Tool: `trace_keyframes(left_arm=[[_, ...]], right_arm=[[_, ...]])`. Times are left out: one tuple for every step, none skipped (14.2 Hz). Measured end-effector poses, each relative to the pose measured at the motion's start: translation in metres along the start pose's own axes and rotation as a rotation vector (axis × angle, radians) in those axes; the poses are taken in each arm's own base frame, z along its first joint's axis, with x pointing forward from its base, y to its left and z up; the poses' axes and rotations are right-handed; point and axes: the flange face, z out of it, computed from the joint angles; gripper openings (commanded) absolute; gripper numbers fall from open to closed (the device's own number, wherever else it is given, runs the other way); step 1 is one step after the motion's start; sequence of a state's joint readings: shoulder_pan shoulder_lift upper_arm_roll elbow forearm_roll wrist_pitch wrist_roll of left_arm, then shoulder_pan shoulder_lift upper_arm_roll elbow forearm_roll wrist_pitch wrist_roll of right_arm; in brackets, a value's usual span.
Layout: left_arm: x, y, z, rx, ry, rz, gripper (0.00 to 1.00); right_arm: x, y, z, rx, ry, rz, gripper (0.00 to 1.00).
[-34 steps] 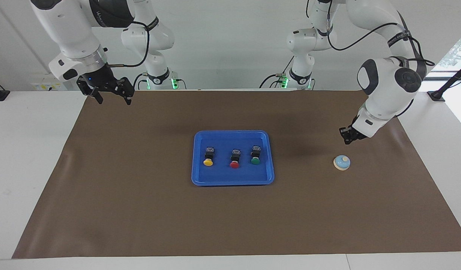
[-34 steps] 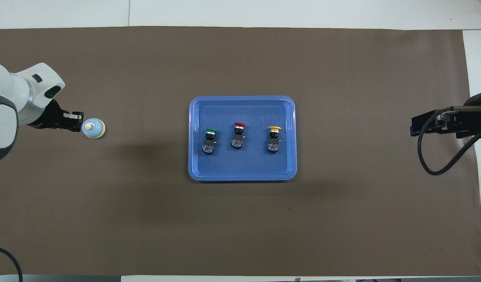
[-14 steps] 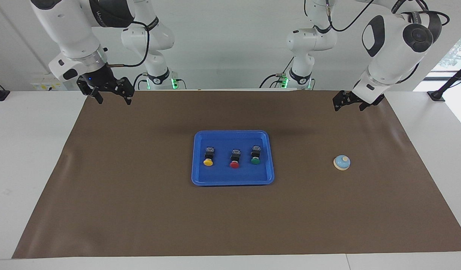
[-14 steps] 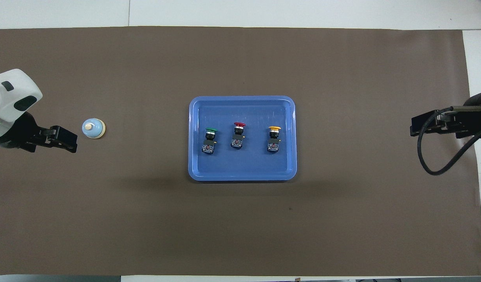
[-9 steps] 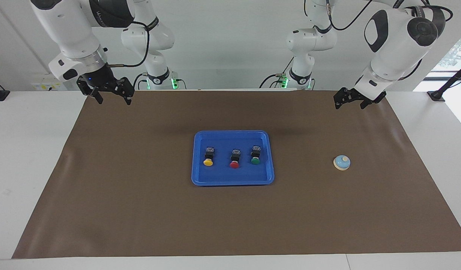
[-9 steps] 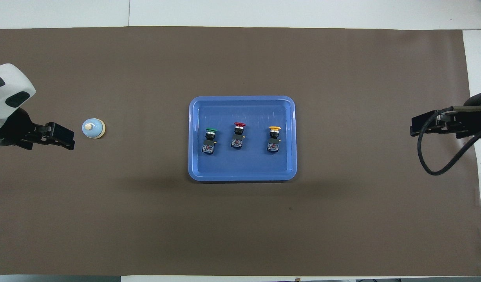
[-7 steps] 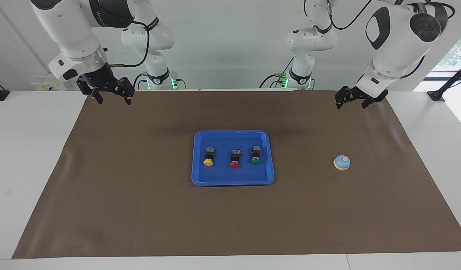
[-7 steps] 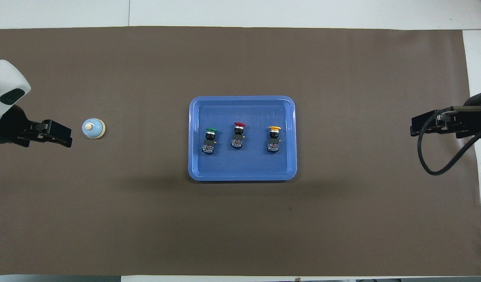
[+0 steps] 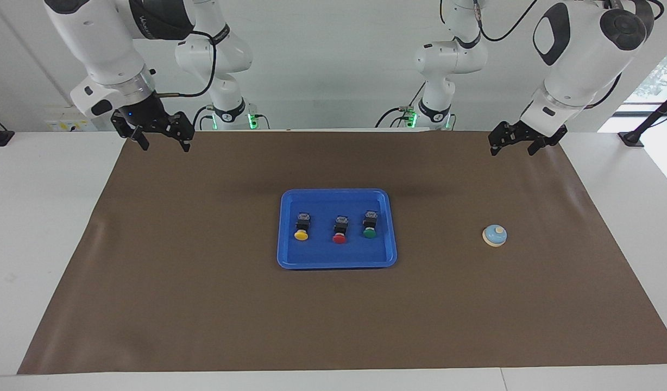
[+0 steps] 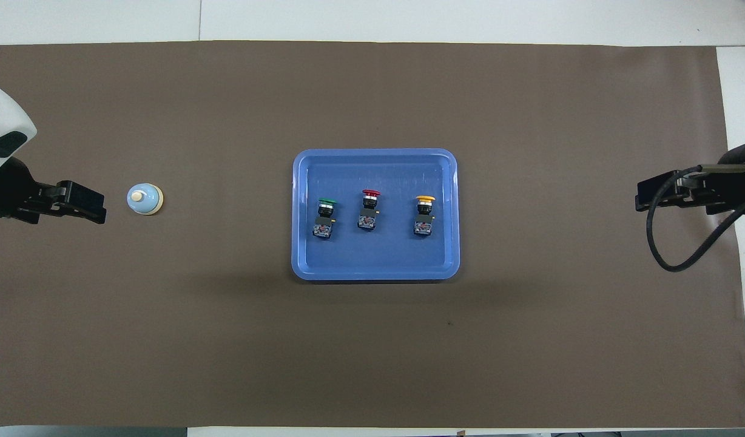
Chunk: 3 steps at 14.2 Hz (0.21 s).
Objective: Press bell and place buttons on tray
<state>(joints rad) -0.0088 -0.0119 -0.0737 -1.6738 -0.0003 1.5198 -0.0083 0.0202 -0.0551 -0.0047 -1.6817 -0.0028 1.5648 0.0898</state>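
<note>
No writing can be read. The right gripper [image 9: 160,142] hangs with jaws apart over its end of the brown mat [image 9: 203,304], well apart from the blue tray [image 9: 290,260] holding the three buttons [image 9: 339,228]. The left gripper [image 9: 511,144], jaws apart, hangs empty; the bell [image 9: 495,235] sits well below it.

- The shallow bright blue plastic tray [image 9: 337,262] sits mid-surface on the brown mat [image 9: 203,304].
- Three black-bodied push buttons [image 9: 339,228] lie in a row in it.
- The small domed call bell [image 9: 495,235] stands well apart from the tray, toward the left arm's end.
</note>
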Motion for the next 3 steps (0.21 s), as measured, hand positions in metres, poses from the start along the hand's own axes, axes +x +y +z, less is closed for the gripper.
trace_keyframes(left_arm=[[0.0,0.0,0.0,0.0,0.0,-0.011,1.0],[0.0001,0.0,-0.0001,0.0,0.001,-0.018,1.0],[0.0001,0.0,-0.0001,0.0,0.001,-0.022,1.0]], right_arm=[[0.0,0.0,0.0,0.0,0.0,0.0,1.0],[0.0,0.0,0.0,0.0,0.0,0.0,1.0],[0.0,0.0,0.0,0.0,0.0,0.0,1.0]])
